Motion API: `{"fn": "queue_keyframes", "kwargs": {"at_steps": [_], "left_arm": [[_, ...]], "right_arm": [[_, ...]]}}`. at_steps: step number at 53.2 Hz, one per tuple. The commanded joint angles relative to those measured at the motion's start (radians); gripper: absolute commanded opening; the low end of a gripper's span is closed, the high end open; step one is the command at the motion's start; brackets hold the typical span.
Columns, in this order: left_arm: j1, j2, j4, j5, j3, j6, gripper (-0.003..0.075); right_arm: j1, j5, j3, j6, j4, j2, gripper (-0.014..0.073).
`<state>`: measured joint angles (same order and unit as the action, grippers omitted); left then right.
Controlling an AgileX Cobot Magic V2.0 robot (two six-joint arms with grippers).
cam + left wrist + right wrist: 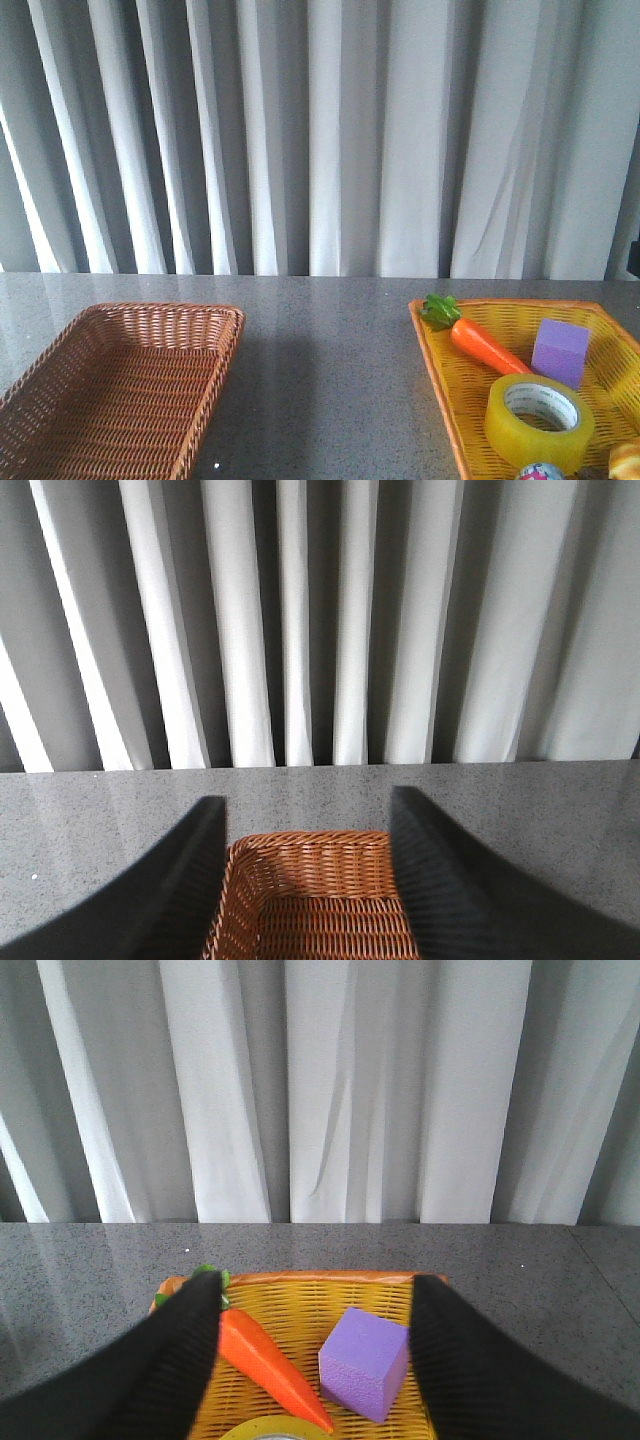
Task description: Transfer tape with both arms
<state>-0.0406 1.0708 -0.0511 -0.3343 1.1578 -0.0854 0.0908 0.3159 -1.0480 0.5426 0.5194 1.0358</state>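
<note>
We see one tape [539, 421] lying flat in the yellow basket [447, 372], its core hole facing up. Just behind the tape lie one carrot [484, 343] and one purple cube [560, 352]; two small partly cut-off items touch its near side. The carrot's green end points away from the tape. One brown basket [213, 392] sits well apart across the desk [330, 380]. The left tool [305, 880] and right tool [315, 1360] each hang with fingers apart, holding nothing.
</note>
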Motion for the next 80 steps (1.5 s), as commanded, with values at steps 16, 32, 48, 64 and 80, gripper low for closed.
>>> {"fn": "queue_keyframes", "kwargs": {"at_steps": [16, 32, 48, 64, 80], "left_arm": [[-0.005, -0.002, 0.022, 0.077, 0.057, -0.01, 0.071], [-0.005, 0.044, 0.071, -0.22, 0.055, -0.01, 0.059], [-0.005, 0.078, 0.089, -0.317, 0.053, -0.01, 0.051], [-0.005, 0.078, 0.089, -0.315, 0.053, -0.01, 0.0503], [-0.005, 0.078, 0.089, -0.311, 0.053, -0.01, 0.0503]], "right_arm": [[0.003, 0.014, -0.064, -0.043, 0.015, 0.011, 0.0711], [-0.001, 0.521, -0.383, -0.33, -0.218, 0.385, 0.068], [-0.003, 0.651, -0.531, -0.399, -0.263, 0.632, 0.0671], [-0.13, 0.633, -0.531, -0.472, -0.426, 0.736, 0.0654], [-0.146, 0.609, -0.531, -0.519, -0.455, 0.807, 0.056]]}}
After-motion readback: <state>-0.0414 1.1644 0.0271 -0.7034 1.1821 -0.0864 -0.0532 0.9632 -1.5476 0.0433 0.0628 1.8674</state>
